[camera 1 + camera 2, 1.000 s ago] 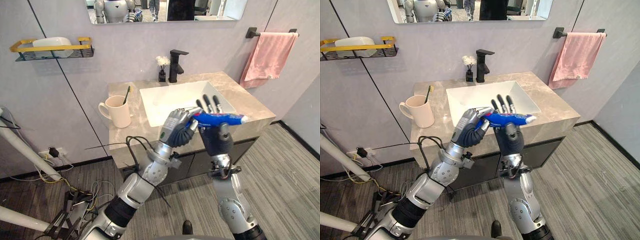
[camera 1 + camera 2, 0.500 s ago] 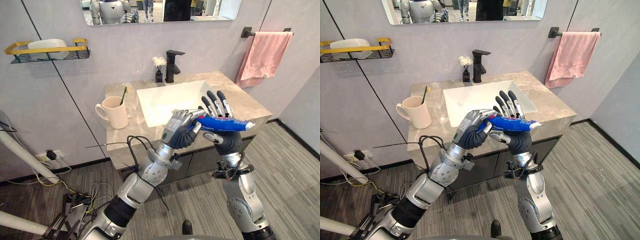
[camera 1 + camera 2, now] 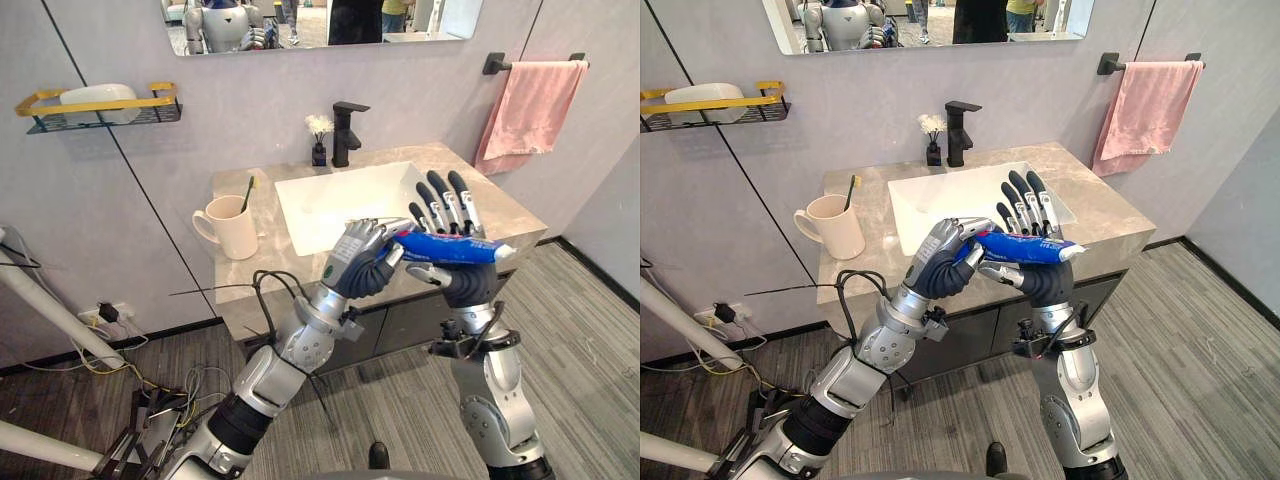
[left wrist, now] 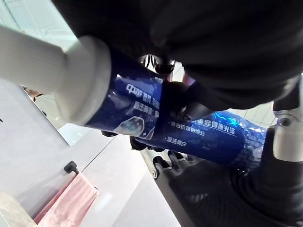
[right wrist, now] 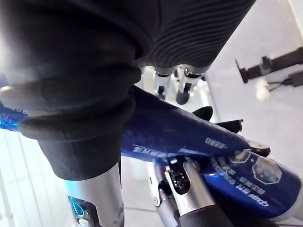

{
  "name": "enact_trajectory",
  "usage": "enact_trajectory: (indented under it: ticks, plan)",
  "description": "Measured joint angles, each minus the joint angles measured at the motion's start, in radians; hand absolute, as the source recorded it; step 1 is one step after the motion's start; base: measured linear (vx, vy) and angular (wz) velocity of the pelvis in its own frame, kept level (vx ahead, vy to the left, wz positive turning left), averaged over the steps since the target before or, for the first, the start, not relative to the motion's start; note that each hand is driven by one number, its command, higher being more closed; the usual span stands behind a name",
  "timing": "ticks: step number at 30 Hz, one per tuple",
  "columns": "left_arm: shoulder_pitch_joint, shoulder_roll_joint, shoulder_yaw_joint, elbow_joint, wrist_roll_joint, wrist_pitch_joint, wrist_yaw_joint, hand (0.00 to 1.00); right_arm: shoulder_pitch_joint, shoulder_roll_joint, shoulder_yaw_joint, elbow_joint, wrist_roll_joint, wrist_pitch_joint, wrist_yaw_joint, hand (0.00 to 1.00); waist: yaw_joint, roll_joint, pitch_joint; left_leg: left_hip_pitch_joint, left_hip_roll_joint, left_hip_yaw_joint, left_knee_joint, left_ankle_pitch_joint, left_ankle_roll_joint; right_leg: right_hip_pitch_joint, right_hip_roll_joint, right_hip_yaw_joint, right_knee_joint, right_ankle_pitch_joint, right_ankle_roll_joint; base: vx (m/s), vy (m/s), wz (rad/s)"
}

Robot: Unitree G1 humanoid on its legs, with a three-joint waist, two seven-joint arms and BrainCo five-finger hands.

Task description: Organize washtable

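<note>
A blue toothpaste tube with a white cap (image 3: 445,247) is held level above the front edge of the beige marble washtable (image 3: 240,278). The fingers of the left hand (image 3: 355,268) are curled round its tail end. Those of the right hand (image 3: 466,286) are straight and spread behind it. Nothing is judged put away yet: the tube remains to be placed, perhaps in the cream ceramic mug (image 3: 232,226) near the left edge.

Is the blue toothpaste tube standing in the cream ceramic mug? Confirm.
No, the left hand holds the blue toothpaste tube in curled fingers before the white sink, apart from the cream ceramic mug.
</note>
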State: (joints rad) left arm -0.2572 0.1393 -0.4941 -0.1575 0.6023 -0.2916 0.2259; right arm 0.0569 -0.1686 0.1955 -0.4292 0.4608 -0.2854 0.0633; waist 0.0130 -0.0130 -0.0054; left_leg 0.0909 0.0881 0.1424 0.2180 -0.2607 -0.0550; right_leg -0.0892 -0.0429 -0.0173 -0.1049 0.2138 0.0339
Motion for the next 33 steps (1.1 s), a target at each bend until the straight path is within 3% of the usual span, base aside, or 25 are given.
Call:
enact_trajectory:
  ticks: [27,28,33]
  plan:
    - [0.003,-0.018,0.011,0.053,0.02,-0.042,-0.003,1.0,0.029,0.003,-0.088,-0.082,-0.002,0.0,0.005,0.0,0.0,0.003,0.032,0.025,0.0,0.022,-0.013,0.0,0.0,-0.004,0.006,0.021,0.0,0.001,-0.002,0.0,0.0,-0.02]
    - [0.003,-0.02,0.011,0.053,0.02,-0.047,-0.003,1.0,0.03,0.003,-0.096,-0.095,-0.004,0.0,0.005,1.0,0.0,0.002,0.033,0.025,0.0,0.023,-0.013,0.0,0.0,-0.004,0.006,0.021,0.0,0.001,-0.001,0.0,0.0,0.0]
    - [0.003,-0.031,0.014,0.052,0.021,-0.053,-0.008,1.0,0.03,0.003,-0.12,-0.108,-0.048,0.0,0.008,1.0,0.0,0.003,0.034,0.025,0.0,0.023,-0.014,0.0,0.0,-0.004,0.006,0.021,0.0,-0.004,0.006,0.0,0.0,0.0]
